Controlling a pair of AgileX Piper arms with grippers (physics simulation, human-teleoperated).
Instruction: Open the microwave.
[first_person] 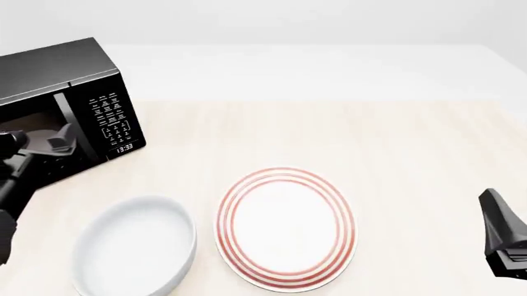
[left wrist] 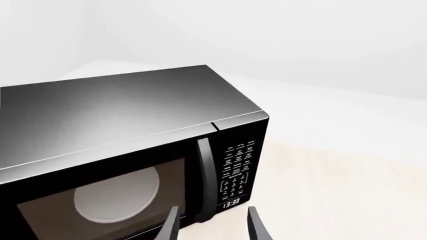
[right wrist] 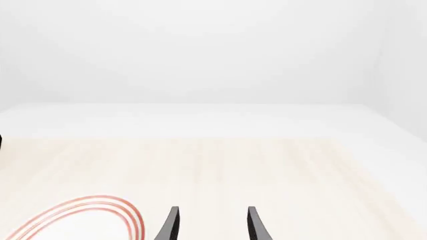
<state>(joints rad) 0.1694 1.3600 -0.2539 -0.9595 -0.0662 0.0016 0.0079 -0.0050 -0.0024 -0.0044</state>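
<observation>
Currently the microwave (first_person: 62, 105) stands at the far left of the table (first_person: 329, 142), its door shut, its keypad panel (first_person: 115, 120) and clock display (first_person: 124, 148) turned toward the middle of the table. Through the door window the pale turntable (left wrist: 117, 195) is visible in the left wrist view. The left hand (first_person: 58, 139) is positioned just in front of the door, near the vertical door handle (left wrist: 203, 180); its fingers (left wrist: 170, 225) are spread apart and grip nothing. The right hand (right wrist: 212, 225) hovers low at the near right edge of the table, well apart from the microwave, fingers likewise apart and empty. A white bowl (first_person: 136, 246) and a red-ringed plate (first_person: 284, 228) lie side by side on the near part of the table.
</observation>
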